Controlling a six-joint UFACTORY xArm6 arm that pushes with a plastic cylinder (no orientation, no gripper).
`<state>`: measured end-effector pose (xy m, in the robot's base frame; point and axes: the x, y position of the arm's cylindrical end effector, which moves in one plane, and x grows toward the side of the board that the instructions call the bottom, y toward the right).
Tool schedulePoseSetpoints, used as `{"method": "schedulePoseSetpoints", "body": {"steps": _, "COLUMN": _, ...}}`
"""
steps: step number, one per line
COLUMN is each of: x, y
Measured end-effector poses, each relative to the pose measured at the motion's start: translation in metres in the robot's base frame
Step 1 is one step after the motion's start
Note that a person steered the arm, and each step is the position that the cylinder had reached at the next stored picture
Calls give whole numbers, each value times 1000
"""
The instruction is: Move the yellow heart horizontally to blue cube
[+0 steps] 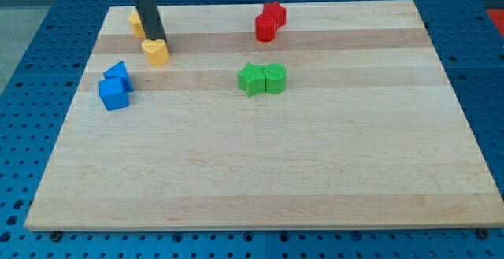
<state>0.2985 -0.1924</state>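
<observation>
Bright, even light; sharp, shadows seemingly faint.

My rod (146,7) runs off the view's top, so its upper part is cut. It hides most of a second yellow block (136,24) behind it, whose shape I cannot tell. The board's (260,172) edges all show.

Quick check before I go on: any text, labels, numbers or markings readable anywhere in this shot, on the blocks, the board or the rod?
None: no words, numbers, brands or signs can be read in this view.
The wooden board, the yellow heart, the blue cube and the other blocks have plain faces.
The dark rod ending in my tip, just above the yellow heart, shows no marking.
</observation>
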Motion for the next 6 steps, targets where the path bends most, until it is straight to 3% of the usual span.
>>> {"method": "schedulePoseSetpoints", "body": {"steps": 2, "x": 7, "y": -53}}
{"method": "schedulePoseSetpoints", "body": {"steps": 3, "x": 11, "y": -48}}
{"method": "schedulePoseSetpoints", "body": {"steps": 6, "x": 43, "y": 32}}
